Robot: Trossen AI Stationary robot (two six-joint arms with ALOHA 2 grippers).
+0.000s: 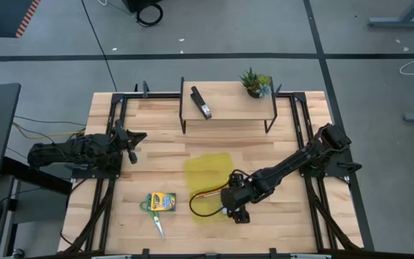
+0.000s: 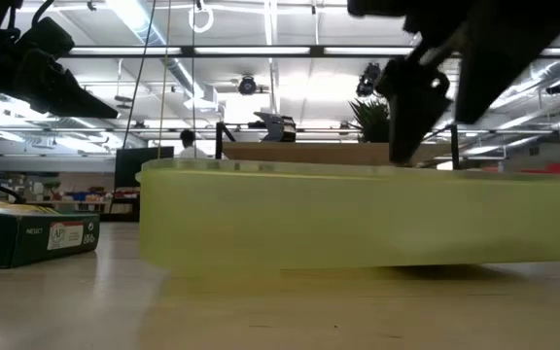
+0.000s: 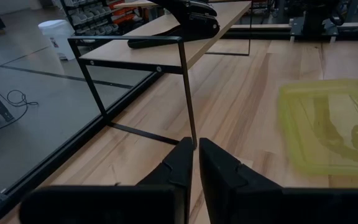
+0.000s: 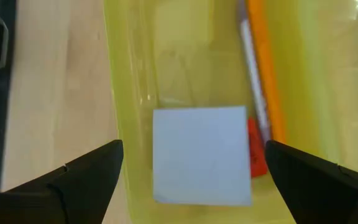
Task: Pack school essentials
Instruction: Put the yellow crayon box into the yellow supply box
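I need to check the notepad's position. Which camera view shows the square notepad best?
The right wrist view: the notepad lies flat in the yellow box, fully visible between the open right gripper fingers. In the high view the gripper hides it; the low and left wrist views do not show it.

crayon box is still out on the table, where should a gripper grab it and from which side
Across its two long sides at mid-length, coming straight down. The crayon box lies flat on the table, its sides exposed. Avoid the end where the green-handled scissors lie close.
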